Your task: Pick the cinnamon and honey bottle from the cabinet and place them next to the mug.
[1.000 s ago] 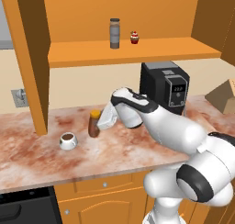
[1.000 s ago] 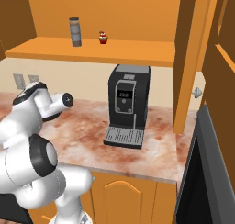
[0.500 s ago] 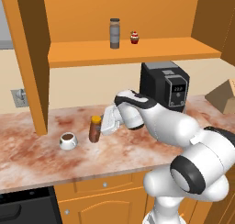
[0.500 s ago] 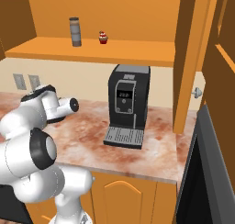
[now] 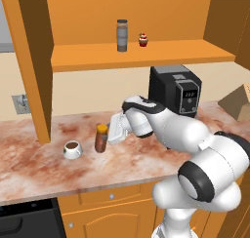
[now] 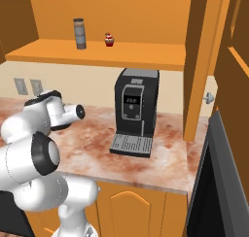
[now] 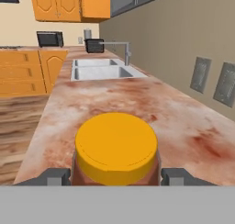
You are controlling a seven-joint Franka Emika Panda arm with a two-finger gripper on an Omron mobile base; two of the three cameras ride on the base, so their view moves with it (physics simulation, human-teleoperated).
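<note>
- The gripper point(image 5: 108, 136), left of centre in the left base view, holds the honey bottle point(image 5: 101, 138); in the hand view its fingertips point(image 7: 55, 176) are closed on the bottle's sides below the yellow cap.
- The honey bottle is held upright over the marbled tabletop point(image 5: 44, 164), near the mug point(image 5: 72, 149) at its left.
- Farther back, right of centre, stands a black coffee machine point(image 5: 175, 89).
- At the top, the cinnamon point(image 5: 122, 35) stands on the cabinet point(image 5: 136, 55) shelf beside a tiny red cupcake point(image 5: 142, 39).
</note>
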